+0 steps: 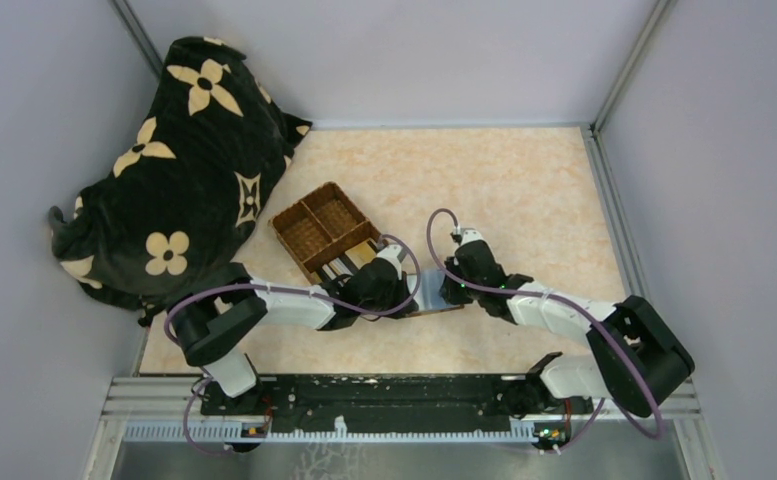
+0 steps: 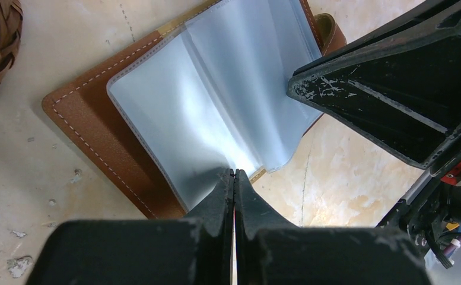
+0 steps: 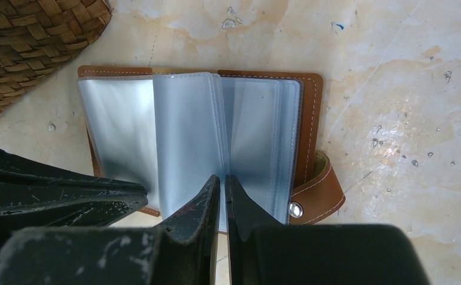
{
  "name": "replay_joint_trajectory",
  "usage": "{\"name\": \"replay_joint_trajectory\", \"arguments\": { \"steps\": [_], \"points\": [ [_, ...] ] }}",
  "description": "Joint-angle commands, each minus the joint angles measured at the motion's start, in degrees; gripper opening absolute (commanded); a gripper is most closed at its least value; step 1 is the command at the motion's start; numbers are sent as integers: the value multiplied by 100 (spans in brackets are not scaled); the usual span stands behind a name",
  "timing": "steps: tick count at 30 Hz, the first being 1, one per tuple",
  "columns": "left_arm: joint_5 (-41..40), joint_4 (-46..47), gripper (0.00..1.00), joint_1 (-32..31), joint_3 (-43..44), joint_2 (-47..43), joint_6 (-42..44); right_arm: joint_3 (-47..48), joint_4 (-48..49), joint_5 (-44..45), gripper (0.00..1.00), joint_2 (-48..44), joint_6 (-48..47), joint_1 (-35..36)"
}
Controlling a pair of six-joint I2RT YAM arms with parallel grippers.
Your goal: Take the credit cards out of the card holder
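The card holder [image 1: 434, 298] lies open on the table between my two grippers, its reddish-brown cover [image 2: 91, 119] down and its grey-blue clear sleeves [image 3: 186, 130] fanned up. My left gripper [image 2: 234, 173] is shut on the near edge of one sleeve. My right gripper [image 3: 222, 178] is shut on the near edge of the middle sleeves, beside the snap strap [image 3: 320, 196]. No credit card shows clearly. Only a thin gold-tan strip [image 3: 162, 72] peeks out at the holder's far edge.
A woven three-compartment basket [image 1: 324, 230] stands just behind the left gripper [image 1: 409, 292], close to the holder. A black flowered cloth [image 1: 174, 160] is heaped at the back left. The right gripper [image 1: 446, 290] nearly touches the left one over the holder.
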Motion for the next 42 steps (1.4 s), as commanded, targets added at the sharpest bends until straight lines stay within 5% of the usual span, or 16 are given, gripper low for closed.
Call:
{"name": "replay_joint_trajectory", "arguments": {
  "steps": [1,31,42],
  "points": [
    [81,-249,0,-8,-197,206,-3,-69,91,-314,9,-188,13,-179],
    [229,-127,0,-12,-210,348,-36,-318,-111,-481,9,-356,18,-856],
    [230,-140,0,-12,-228,341,-45,-552,784,-1578,15,219,193,-855]
  ]
}}
